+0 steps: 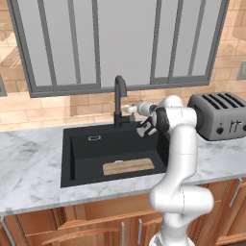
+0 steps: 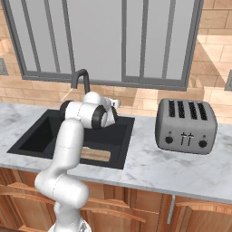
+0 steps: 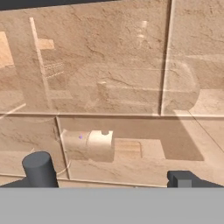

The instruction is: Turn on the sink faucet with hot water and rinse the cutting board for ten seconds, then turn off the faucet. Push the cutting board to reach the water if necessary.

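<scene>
1. Left base view: the window (image 1: 120, 43) with grey bars takes the top, from 10 to 2 o'clock, over a tan tile wall (image 1: 43, 113).
2. The marble counter (image 1: 29, 163) runs across the middle, with wooden cabinets (image 1: 96, 223) below it at 6 o'clock.
3. The arm (image 1: 180, 158) rises from 5 o'clock and bends left at its top joint, toward the back of the basin.
4. The sink (image 1: 81, 158) is a black basin set in the counter, left of centre; a small silver plate (image 1: 94, 138) sits on its back wall.
5. The toaster (image 1: 218, 115) stands on the counter at 3 o'clock, well apart from the sink.
6. The faucet (image 1: 118, 101) stands at the sink's back rim, at 12 o'clock from the basin, its spout curving forward. No stream shows under it.
7. The board (image 1: 128, 166) lies flat on the basin floor near the front wall, toward the right side, well forward of the faucet base.
8. The gripper (image 1: 129, 109) is at the faucet's right side, just beside its stem, up at the back rim.
9. Hand view: one dark tip (image 3: 40, 169) at 7 o'clock and the other at 5 o'clock stand well apart, so the claw is open with nothing between them; tan tile lies beyond.
</scene>
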